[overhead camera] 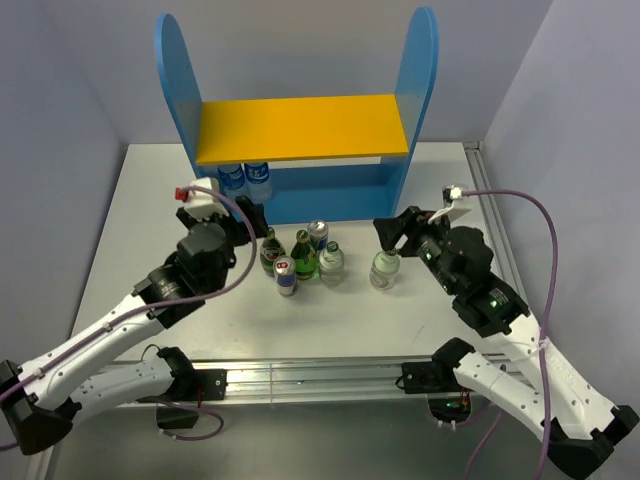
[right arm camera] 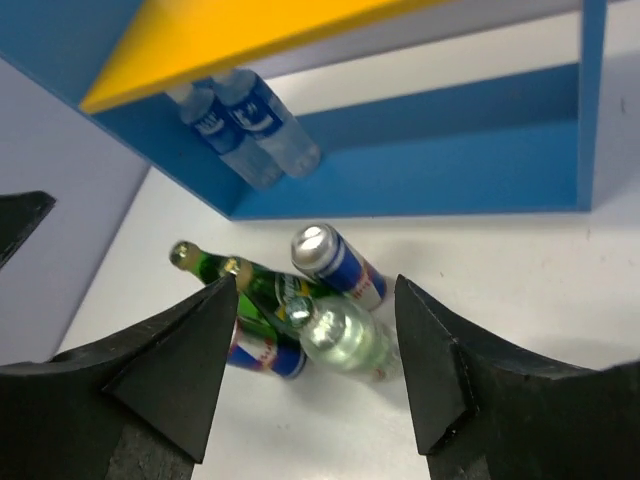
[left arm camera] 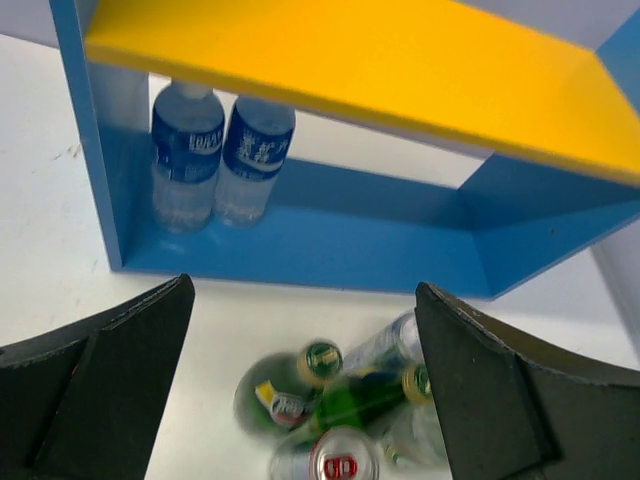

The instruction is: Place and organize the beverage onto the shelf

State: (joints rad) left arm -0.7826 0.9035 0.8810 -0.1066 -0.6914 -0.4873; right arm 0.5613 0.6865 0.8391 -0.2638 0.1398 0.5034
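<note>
While both sets of jaws hang parted and empty, we see the left gripper (left arm camera: 305, 290) over the huddle of drinks (overhead camera: 300, 258) in front of the shelf (overhead camera: 300, 128). Only the overhead shot shows one clear bottle (overhead camera: 382, 270) standing apart, by the right gripper (overhead camera: 386, 232).

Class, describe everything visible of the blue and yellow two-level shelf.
The shelf stands upright at the back of the table, looking like painted board: two tall blue round-topped side panels, a yellow upper board, open back and blue base. Two clear plastic water bottles with blue labels stand on its base at the left end.
</note>
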